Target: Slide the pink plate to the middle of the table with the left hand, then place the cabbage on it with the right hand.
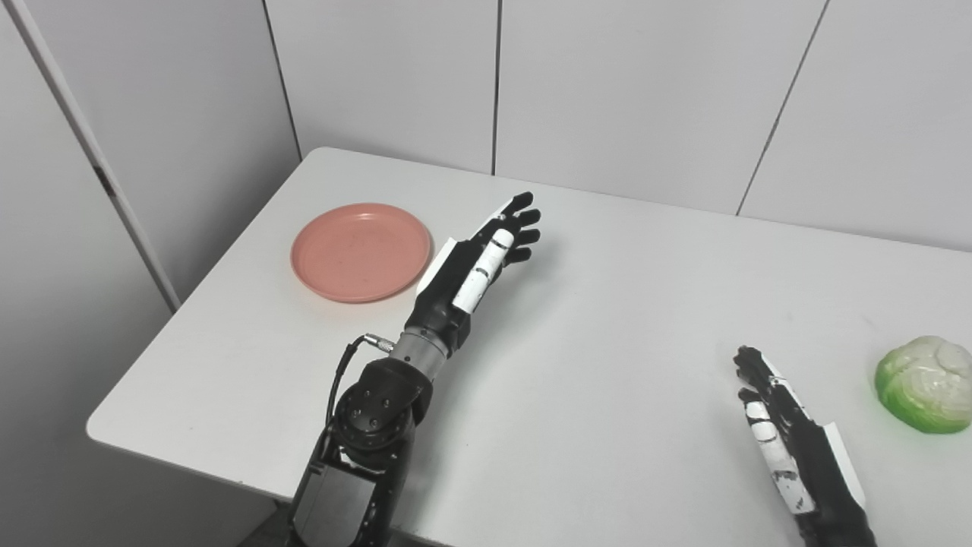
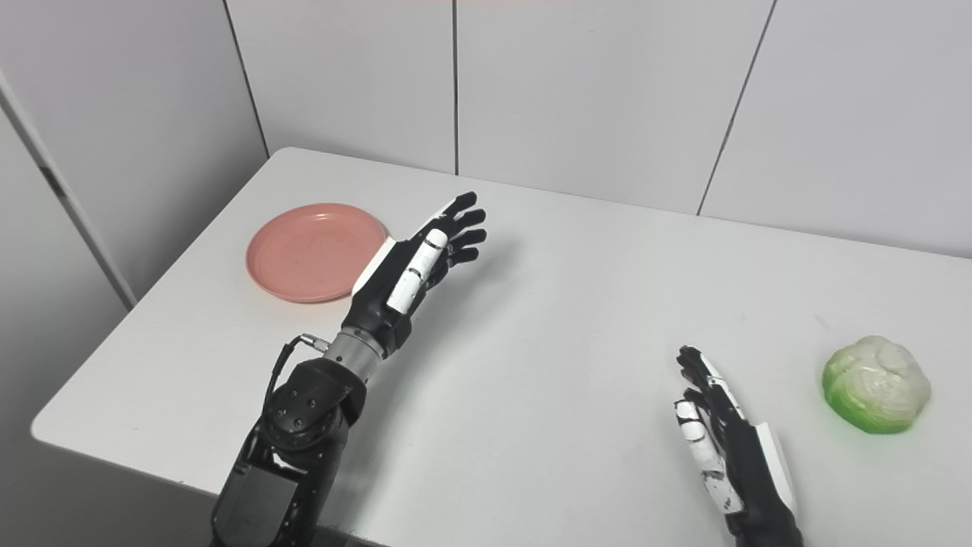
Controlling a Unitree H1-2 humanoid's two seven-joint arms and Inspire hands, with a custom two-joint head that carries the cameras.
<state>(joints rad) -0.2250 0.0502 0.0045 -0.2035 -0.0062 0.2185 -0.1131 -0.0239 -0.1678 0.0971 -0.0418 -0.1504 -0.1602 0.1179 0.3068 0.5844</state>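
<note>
The pink plate (image 1: 361, 251) lies flat on the white table (image 1: 592, 319) near its far left corner. My left hand (image 1: 478, 254) is open and empty, fingers stretched out, raised just to the right of the plate and apart from it. The green and white cabbage (image 1: 925, 384) sits near the table's right side. My right hand (image 1: 782, 429) is open and empty, edge-on near the front right, to the left of the cabbage and apart from it.
Grey wall panels (image 1: 607, 83) stand close behind the table. The table's left edge (image 1: 197, 289) and front edge drop off to the floor.
</note>
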